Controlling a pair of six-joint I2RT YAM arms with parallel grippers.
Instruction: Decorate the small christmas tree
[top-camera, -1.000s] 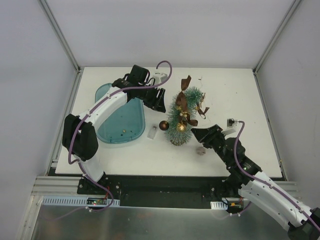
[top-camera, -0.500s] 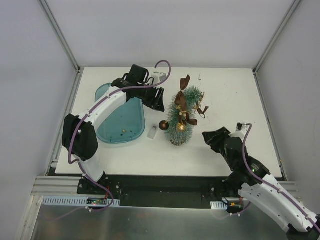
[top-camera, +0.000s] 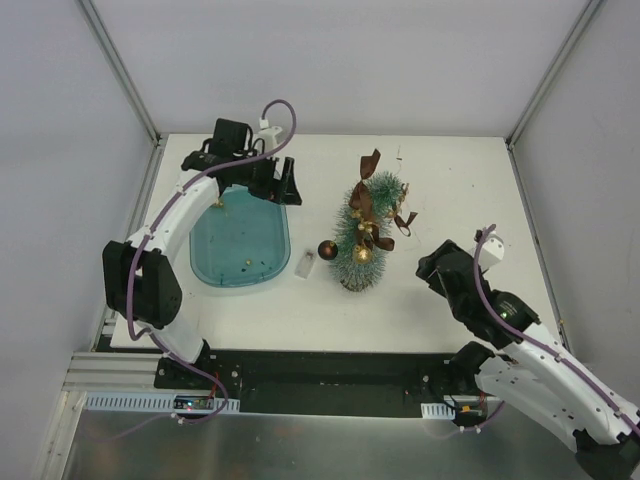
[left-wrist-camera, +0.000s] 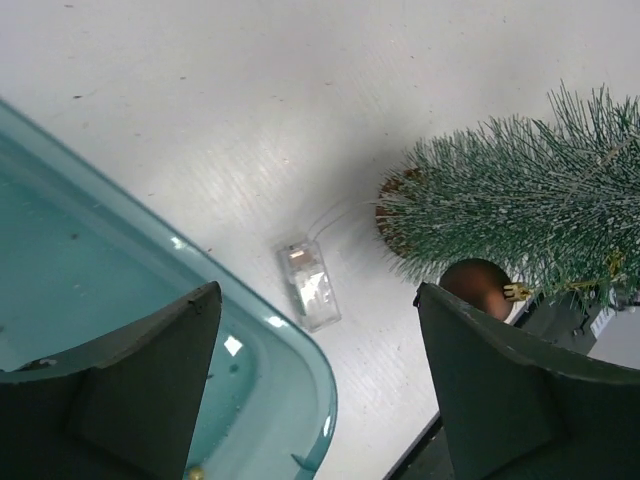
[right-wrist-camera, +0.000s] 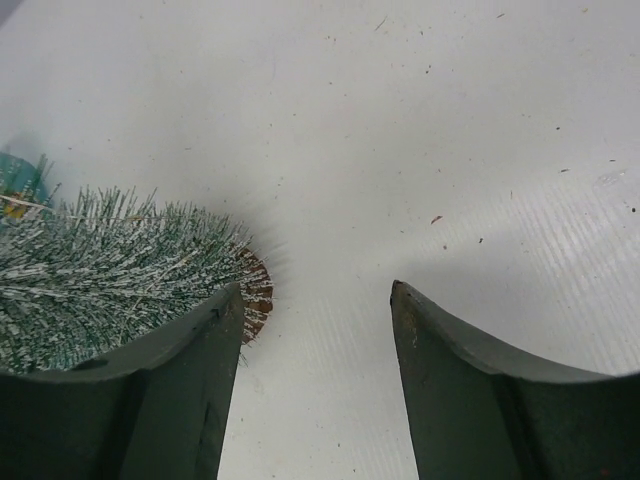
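My left fingers (left-wrist-camera: 150, 380) and right fingers (right-wrist-camera: 480, 400) are hanging apart, empty; a careless sweep risks toppling the centre-frame small christmas tree (top-camera: 362, 235).

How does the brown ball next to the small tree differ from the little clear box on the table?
The brown ball is round, dark and shiny; the clear box is oblong and pale. The ball sits against the lower branches of the small christmas tree; the box lies apart from it, nearer the teal tray. Both are small and lie between tray and tree.
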